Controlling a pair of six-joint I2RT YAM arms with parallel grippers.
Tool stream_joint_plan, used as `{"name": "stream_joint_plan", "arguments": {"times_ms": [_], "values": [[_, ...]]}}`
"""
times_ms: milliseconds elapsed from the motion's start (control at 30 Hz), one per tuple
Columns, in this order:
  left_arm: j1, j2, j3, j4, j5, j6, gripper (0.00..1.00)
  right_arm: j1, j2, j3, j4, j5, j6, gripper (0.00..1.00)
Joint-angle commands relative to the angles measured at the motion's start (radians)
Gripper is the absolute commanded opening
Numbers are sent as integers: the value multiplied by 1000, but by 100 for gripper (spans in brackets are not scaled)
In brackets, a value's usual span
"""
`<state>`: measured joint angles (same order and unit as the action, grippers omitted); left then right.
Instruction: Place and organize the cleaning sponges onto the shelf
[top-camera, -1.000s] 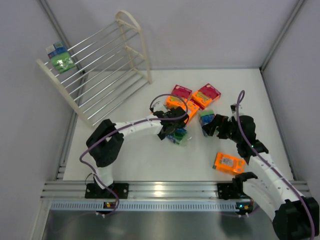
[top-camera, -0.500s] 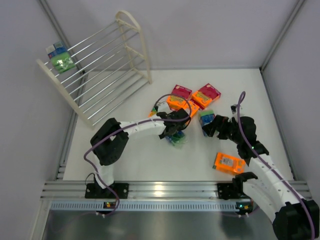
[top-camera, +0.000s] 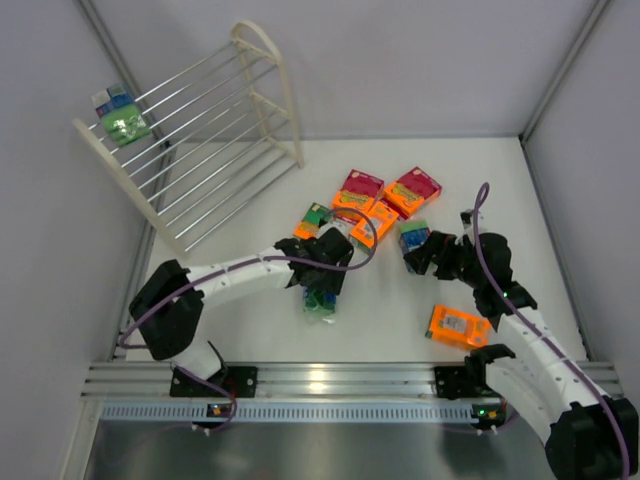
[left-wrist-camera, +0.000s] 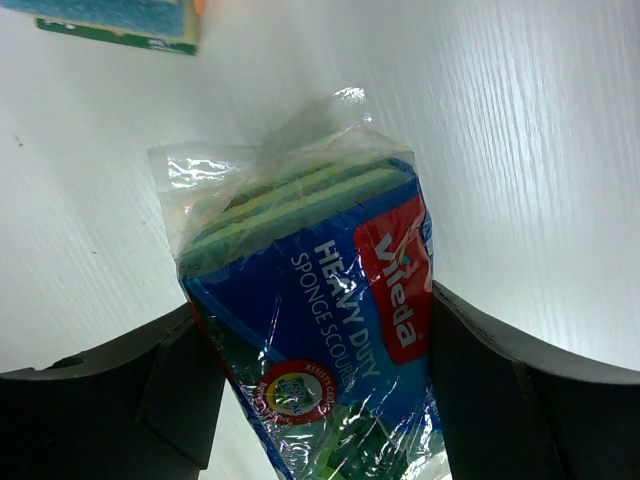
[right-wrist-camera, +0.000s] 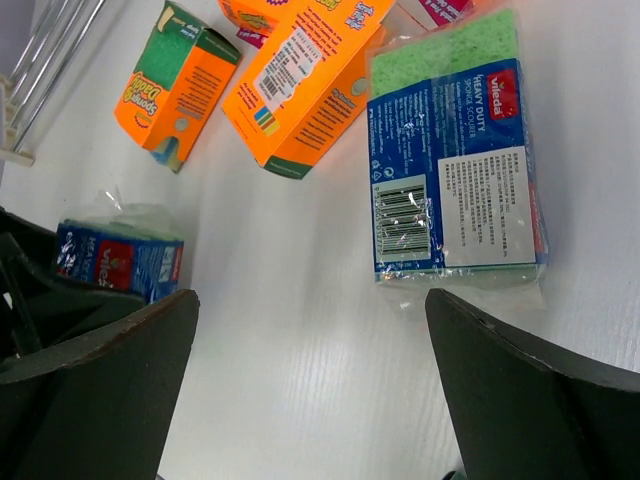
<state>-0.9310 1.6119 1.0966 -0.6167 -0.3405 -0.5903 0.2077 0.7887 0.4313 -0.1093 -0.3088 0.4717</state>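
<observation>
Left tool is letting go of a green sponge pack in the overhead view. Over the last second I have drawn it back from the pile toward 7 o'clock, with the elbow swinging out toward 9. That pull uncovered an orange-and-green pack which the arm had hidden. The shelf stands off at 10 o'clock with one shelved pack on its top tier, so I judge this one is freed from the pile and ready to carry there. Right tool has not moved; it sits just at 5 o'clock of a second green pack.

On the left wrist camera, the left tool has both fingers opening at the sides of the blue label. The green sponge pack stands on edge over the white bench.

On the right wrist camera, the right tool is spread with nothing between its fingers. The second green pack lies flat at 1 o'clock, untouched.
</observation>
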Motion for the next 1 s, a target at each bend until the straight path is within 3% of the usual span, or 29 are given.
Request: {"name": "stream_joint_plan", "arguments": {"times_ms": [0, 300, 567, 967], "values": [[-2, -79, -75, 103, 161, 225, 76, 16, 6, -6, 10, -1, -8, 99], [0, -50, -81, 98, 77, 161, 98, 18, -19, 0, -20, 30, 8, 99], [-6, -90, -53, 5, 29, -129, 98, 18, -57, -25, -23, 43, 25, 99], [-127, -105, -109, -32, -20, -207, 98, 16, 3, -9, 8, 22, 39, 99]]}}
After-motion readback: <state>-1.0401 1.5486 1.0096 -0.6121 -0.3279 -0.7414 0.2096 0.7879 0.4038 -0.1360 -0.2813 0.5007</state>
